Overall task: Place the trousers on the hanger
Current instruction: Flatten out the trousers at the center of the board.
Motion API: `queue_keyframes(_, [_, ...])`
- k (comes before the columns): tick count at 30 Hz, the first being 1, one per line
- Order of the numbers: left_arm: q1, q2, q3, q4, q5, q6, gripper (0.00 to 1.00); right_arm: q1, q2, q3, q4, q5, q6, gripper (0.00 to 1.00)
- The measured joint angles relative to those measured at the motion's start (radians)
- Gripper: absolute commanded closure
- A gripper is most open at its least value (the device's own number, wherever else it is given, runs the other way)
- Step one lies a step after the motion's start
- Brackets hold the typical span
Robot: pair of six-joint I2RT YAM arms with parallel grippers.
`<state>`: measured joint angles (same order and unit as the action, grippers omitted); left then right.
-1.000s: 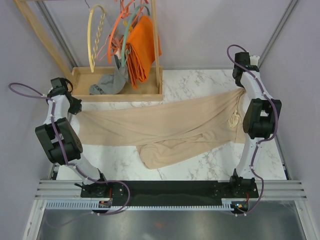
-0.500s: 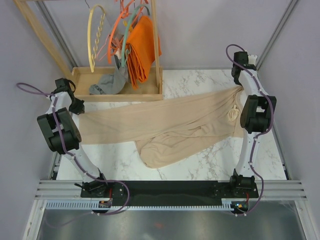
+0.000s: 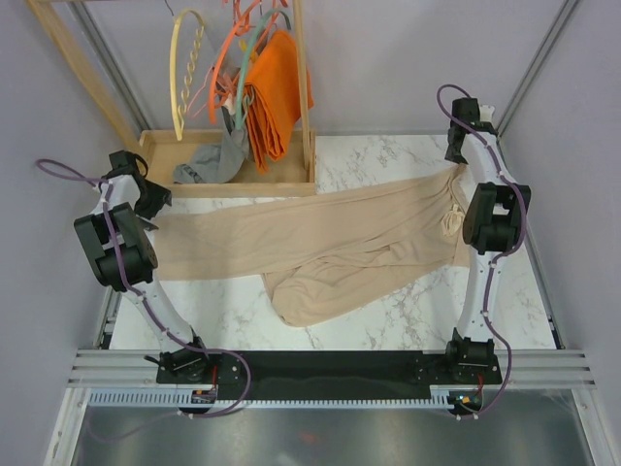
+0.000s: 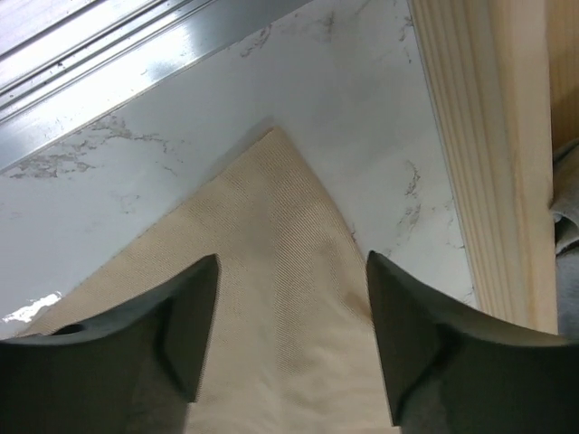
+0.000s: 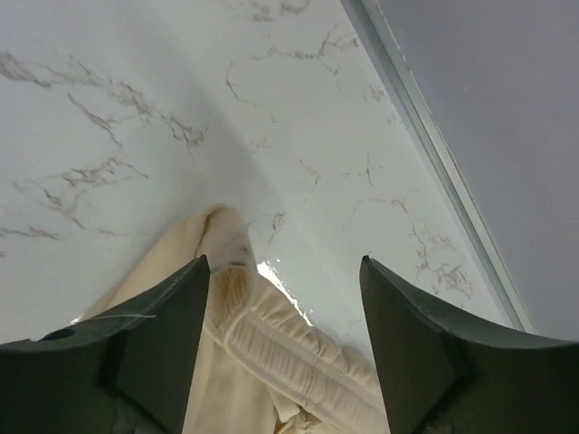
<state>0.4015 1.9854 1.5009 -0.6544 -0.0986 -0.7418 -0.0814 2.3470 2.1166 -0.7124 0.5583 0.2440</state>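
The left jaws and the right jaws spring open, dropping the trousers (image 3: pixel 320 233) across the surface (image 3: pixel 383 160); spreading isn't done, so next an arm must go on straightening the trousers.

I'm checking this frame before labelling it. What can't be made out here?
- Left wrist view: the left end effector is open over a corner of the trousers; the rest is cut off by the bottom edge.
- Right wrist view: the right end effector is open over the waistband, cut off likewise.
- Top view: the right arm hides part of the waist.
- Top view: the hanger hook is too thin to trace.
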Motion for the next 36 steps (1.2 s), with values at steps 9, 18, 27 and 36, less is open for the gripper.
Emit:
queue_keyframes(9, [-0.006, -0.063, -0.066, -0.033, 0.004, 0.002, 0.02, 0.032, -0.049, 0.131, -0.167, -0.004, 0.048, 0.12])
queue_keyframes(18, [-0.139, -0.324, -0.323, -0.072, 0.038, 0.005, 0.07, 0.494, -0.401, -0.248, -0.215, -0.122, 0.127, 0.29])
queue_keyframes(27, [-0.332, -0.6, -0.534, -0.083, 0.093, 0.032, 0.23, 1.063, -0.597, -0.671, -0.085, -0.438, 0.201, 0.47])
queue_keyframes(36, [-0.325, -0.378, -0.451, -0.07, 0.177, 0.106, 0.29, 1.285, -0.519, -0.68, 0.013, -0.536, 0.212, 0.33])
